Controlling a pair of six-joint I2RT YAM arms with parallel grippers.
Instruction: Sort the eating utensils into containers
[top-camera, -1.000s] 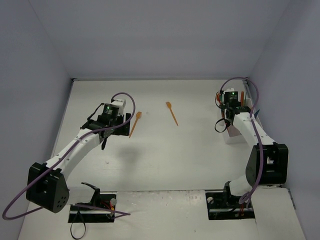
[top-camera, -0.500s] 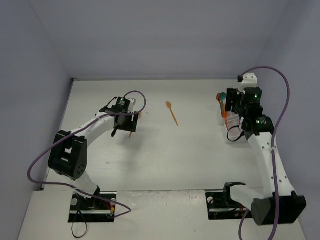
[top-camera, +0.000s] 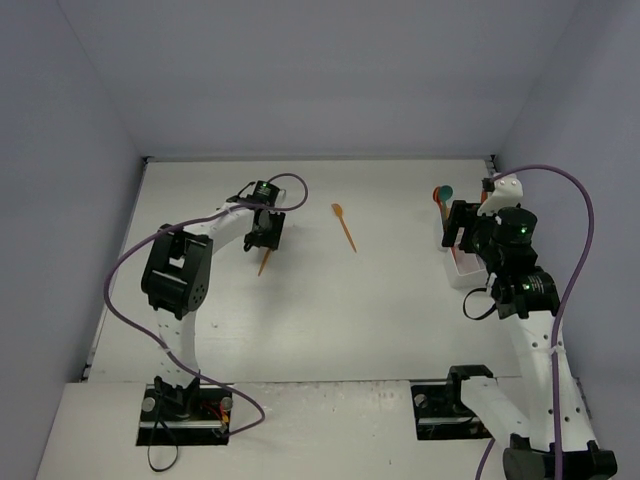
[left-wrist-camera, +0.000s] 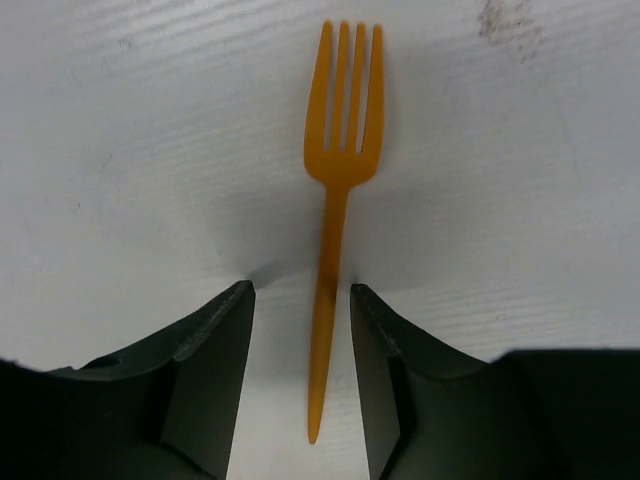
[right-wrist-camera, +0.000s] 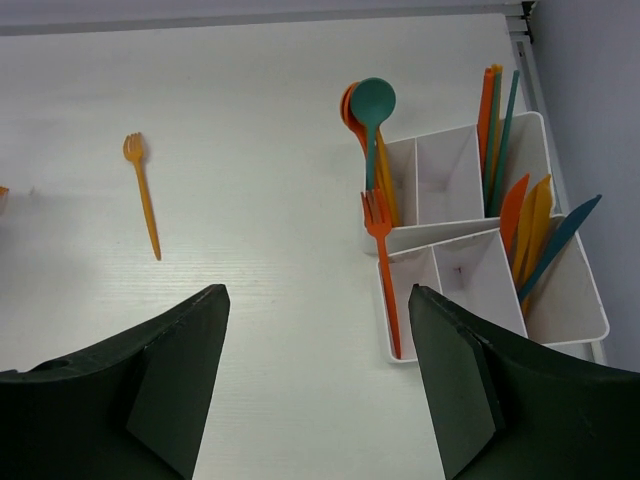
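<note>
Most utensils (right-wrist-camera: 513, 215) already stand in the white organizer (right-wrist-camera: 445, 232), leaving two on the table (top-camera: 330, 310): one fork (left-wrist-camera: 335, 200) lies between the parted, not-yet-pinching jaws of the left gripper (left-wrist-camera: 300, 292), the other fork (right-wrist-camera: 145, 200) lies mid-table, and the right gripper (right-wrist-camera: 318, 295) hangs open and empty.

Overhead high, facing table (top-camera: 350, 320) — left wrist close above, right wrist farther.

The table (top-camera: 380, 310) was white, with a fine grain like painted wood. Pale grey-blue walls closed it on three sides: a back wall (top-camera: 320, 80), a left wall (top-camera: 60, 200) and a right wall (top-camera: 585, 110). A small dark smudge (left-wrist-camera: 505, 22) marked the table surface.
</note>
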